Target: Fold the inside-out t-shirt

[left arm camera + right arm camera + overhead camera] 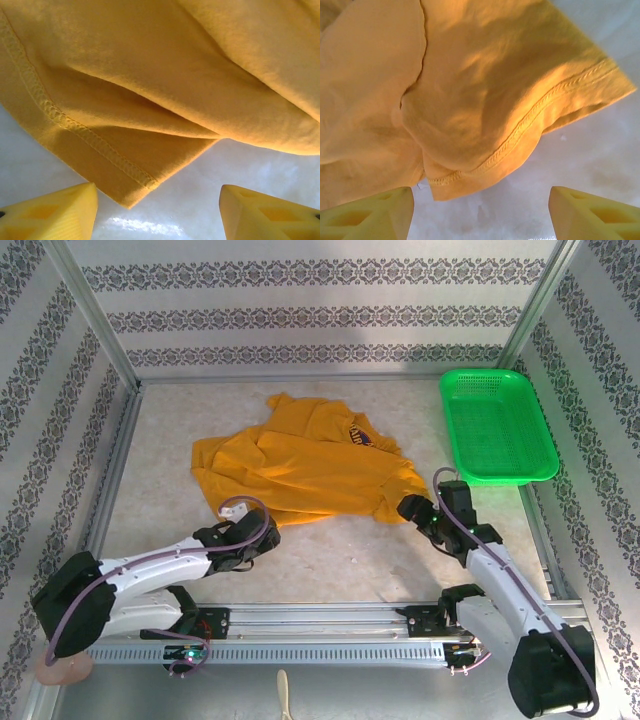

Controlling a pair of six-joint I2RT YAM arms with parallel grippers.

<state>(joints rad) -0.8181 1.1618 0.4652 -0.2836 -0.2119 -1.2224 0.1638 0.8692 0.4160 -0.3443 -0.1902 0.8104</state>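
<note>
T-shirt [300,465] crumpled on bench [330,560]. Left jaws wide apart, empty, facing hem corner; right jaws likewise at opposite hem, likely positioned for spreading.

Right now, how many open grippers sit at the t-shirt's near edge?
2. The left gripper is at the t-shirt's near-left hem; the right gripper is at its near-right corner. Both stand open, gripping nothing.

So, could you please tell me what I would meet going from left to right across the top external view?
Left claw → right claw → green basket; the t-shirt stretches across both claws' positions, so it is left out.
</note>
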